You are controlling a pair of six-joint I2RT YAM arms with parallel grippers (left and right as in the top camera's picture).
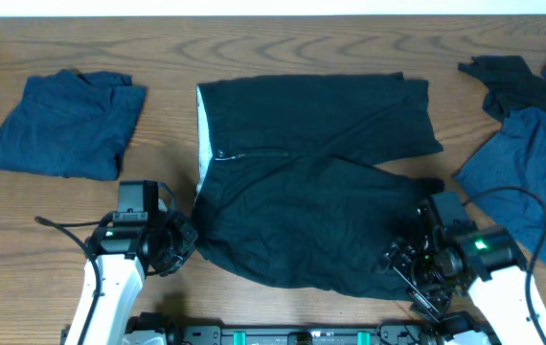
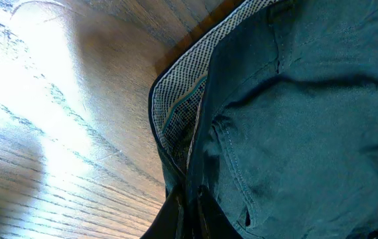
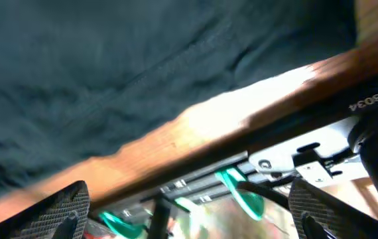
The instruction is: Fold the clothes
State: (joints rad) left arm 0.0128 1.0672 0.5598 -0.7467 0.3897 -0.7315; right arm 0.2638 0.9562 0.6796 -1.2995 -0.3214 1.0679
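Observation:
A pair of dark shorts (image 1: 311, 182) lies spread on the wooden table (image 1: 283, 48), with the checked waistband lining showing at its left edge. My left gripper (image 1: 182, 240) is at the shorts' lower left corner. In the left wrist view its fingers (image 2: 189, 212) are shut on the waistband edge of the shorts (image 2: 295, 119). My right gripper (image 1: 402, 259) is at the shorts' lower right hem. In the right wrist view its fingers (image 3: 189, 219) are wide open and empty, with the shorts (image 3: 109, 79) above them and the table's front edge (image 3: 209, 126) across the frame.
A folded blue garment (image 1: 62, 125) lies at the back left. A pile of blue clothes (image 1: 532, 163) and a dark garment (image 1: 508, 81) lie at the right edge. The rig's frame (image 3: 295, 159) sits below the table's front edge.

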